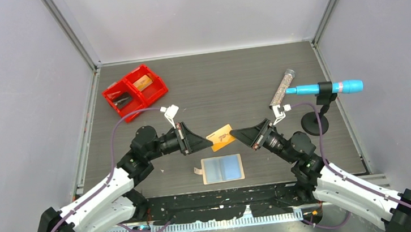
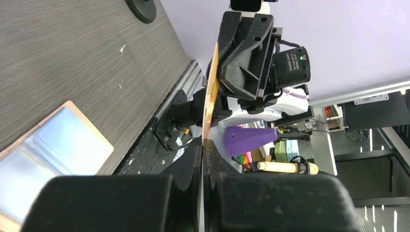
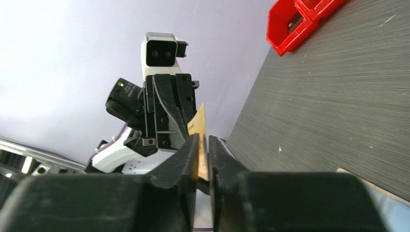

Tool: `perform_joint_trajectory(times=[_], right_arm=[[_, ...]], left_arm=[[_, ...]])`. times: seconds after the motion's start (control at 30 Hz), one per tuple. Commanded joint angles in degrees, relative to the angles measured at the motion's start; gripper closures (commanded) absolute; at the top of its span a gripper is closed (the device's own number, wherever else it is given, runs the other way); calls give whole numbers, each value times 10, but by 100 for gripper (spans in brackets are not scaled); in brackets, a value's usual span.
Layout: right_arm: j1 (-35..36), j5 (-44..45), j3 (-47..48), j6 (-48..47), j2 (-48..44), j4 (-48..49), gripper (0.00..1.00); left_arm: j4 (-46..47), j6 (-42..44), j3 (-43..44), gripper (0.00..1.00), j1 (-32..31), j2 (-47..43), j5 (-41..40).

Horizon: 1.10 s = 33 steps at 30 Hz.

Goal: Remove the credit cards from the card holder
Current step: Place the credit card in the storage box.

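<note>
Both arms bent inward. The left gripper (image 1: 210, 140) and right gripper (image 1: 234, 135) each pinched the same orange credit card (image 1: 223, 136). The card holder (image 1: 223, 169) lay open by the near edge.

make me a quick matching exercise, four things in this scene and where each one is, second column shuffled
1 orange card
2 card holder
3 red bin
4 blue pen

a at the far left
b clamped on a black stand, right side
c gripped by left pincer and right pincer, off the surface
d spread open and flat, nearest the front edge

Pairs: 1-c, 2-d, 3-a, 4-b
</note>
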Motion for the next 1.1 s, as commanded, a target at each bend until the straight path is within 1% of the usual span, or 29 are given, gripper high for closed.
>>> perform_joint_trajectory(times=[0.0, 0.03, 0.07, 0.1, 0.13, 0.17, 0.2, 0.23, 0.27, 0.3, 0.33, 0.4, 0.43, 0.5, 0.53, 0.63, 0.77, 0.9, 0.97, 1.07], right_arm=[[0, 15, 1, -10, -29, -14, 73], [0, 18, 1, -15, -42, -30, 63], [0, 19, 3, -19, -47, -45, 59], [0, 20, 3, -27, -59, -55, 49], [0, 19, 7, -37, -65, -73, 44], [0, 19, 10, -42, -75, -84, 35], [0, 18, 18, -54, -78, -108, 27], [0, 17, 22, -59, -84, -122, 23], [0, 14, 31, -66, -86, -142, 16], [0, 12, 36, -69, -88, -148, 12], [0, 6, 37, -74, -88, -153, 1], [1, -6, 40, -77, -86, -154, 4], [1, -10, 41, -77, -85, -153, 4], [0, -21, 42, -80, -81, -151, 5], [0, -28, 42, -83, -80, -152, 5], [0, -39, 47, -91, -78, -158, 5], [0, -43, 55, -108, -77, -175, 5], [0, -43, 61, -116, -76, -198, 5], [0, -44, 62, -117, -76, -204, 5], [0, -44, 64, -122, -72, -212, 5]], left_arm=[[-31, 33, 31, 100, 11, -16, -28], [-55, 41, 38, 100, 16, -20, -33], [-79, 50, 46, 100, 25, -23, -37], [-98, 61, 56, 100, 40, -25, -36], [-115, 70, 64, 100, 55, -26, -32], [-131, 79, 71, 100, 71, -29, -24], [-151, 90, 81, 100, 92, -31, -22], [-175, 100, 91, 100, 113, -32, -21], [-204, 113, 100, 100, 139, -32, -21], [-222, 123, 109, 100, 167, -31, -15], [-237, 131, 118, 100, 192, -28, -8], [-292, 156, 151, 100, 245, -10, -5], [-344, 176, 172, 100, 273, 6, -9], [-418, 216, 225, 100, 326, 50, -10], [-446, 233, 253, 100, 364, 73, -6], [-492, 273, 331, 100, 432, 143, 5], [-563, 330, 438, 100, 469, 241, -59], [-640, 374, 571, 100, 488, 371, -36], [-697, 404, 647, 100, 488, 434, -54], [-744, 420, 740, 100, 492, 519, -80]])
